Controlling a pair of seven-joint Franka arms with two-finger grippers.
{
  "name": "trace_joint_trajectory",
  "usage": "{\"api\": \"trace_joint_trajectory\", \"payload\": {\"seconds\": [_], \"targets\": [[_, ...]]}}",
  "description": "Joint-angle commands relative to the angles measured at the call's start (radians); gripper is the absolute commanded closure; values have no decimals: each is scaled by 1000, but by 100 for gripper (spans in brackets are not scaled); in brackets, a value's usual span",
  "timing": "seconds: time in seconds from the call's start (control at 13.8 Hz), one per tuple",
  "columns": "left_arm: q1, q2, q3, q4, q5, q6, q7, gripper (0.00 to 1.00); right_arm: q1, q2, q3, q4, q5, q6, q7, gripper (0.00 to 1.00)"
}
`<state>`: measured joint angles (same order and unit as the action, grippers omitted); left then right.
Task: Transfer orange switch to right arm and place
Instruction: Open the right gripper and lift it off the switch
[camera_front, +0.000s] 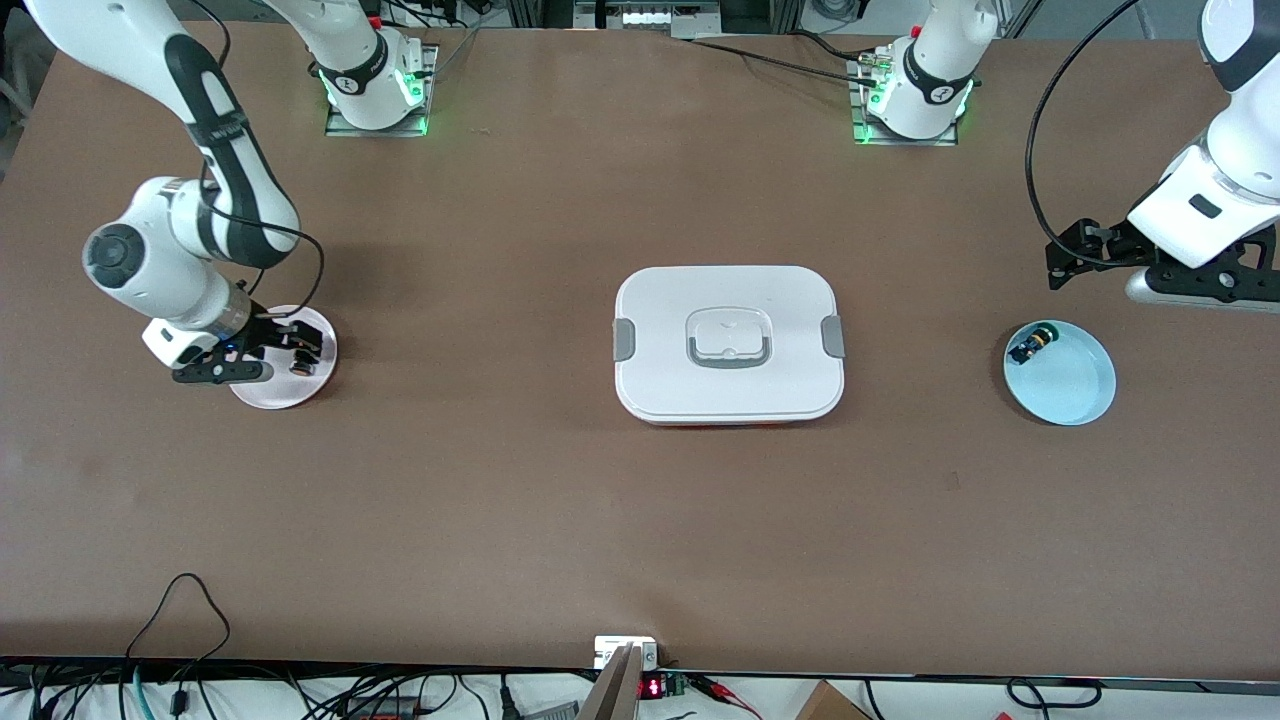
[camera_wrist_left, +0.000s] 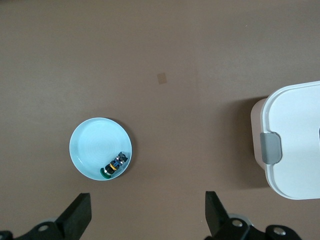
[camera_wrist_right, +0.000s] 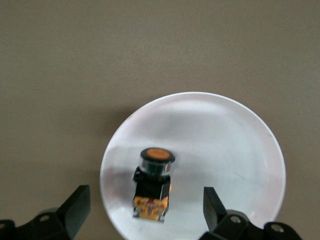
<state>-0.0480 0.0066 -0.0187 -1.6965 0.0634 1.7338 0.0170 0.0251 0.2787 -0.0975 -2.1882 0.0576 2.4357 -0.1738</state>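
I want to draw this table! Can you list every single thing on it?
Round pale pink plate: one, at the right arm's end of the table.
Small black orange switch: one, lying on the pink plate.
White rectangular lidded box with grey clips: one, mid-table.
Round light blue plate: one, at the left arm's end.
Small black part with a yellow-green end: one, on the blue plate's edge.
Right gripper: black, open, over the pink plate.
Left gripper: black, open, above the table beside the blue plate.
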Motion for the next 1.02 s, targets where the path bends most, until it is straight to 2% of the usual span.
{"api": "trace_joint_trajectory", "payload": {"seconds": [0.0, 0.22, 0.36, 0.51, 0.58, 0.8, 0.94], "targets": [[8, 27, -17, 52, 4, -26, -12, 0, -7, -128, 2, 47, 31, -184, 17, 0], [8, 35, -15, 54, 4, -25, -15, 0, -1, -252, 4, 80, 22, -321, 57, 0], [10, 44, -7, 55, 4, -23, -14, 0, -1, -292, 7, 170, 22, -514, 65, 0], [16, 52, -7, 57, 4, -17, -14, 0, 9, -286, 19, 325, 1, -660, 63, 0], [16, 53, -7, 58, 4, -17, -14, 0, 13, -291, 22, 387, -40, -734, 66, 0], [22, 49, -7, 58, 4, -22, -8, 0, 25, -286, 36, 533, -62, -883, 66, 0], [23, 49, -7, 61, 4, -22, -6, 0, 22, -254, 36, 588, -61, -914, 62, 0]]}}
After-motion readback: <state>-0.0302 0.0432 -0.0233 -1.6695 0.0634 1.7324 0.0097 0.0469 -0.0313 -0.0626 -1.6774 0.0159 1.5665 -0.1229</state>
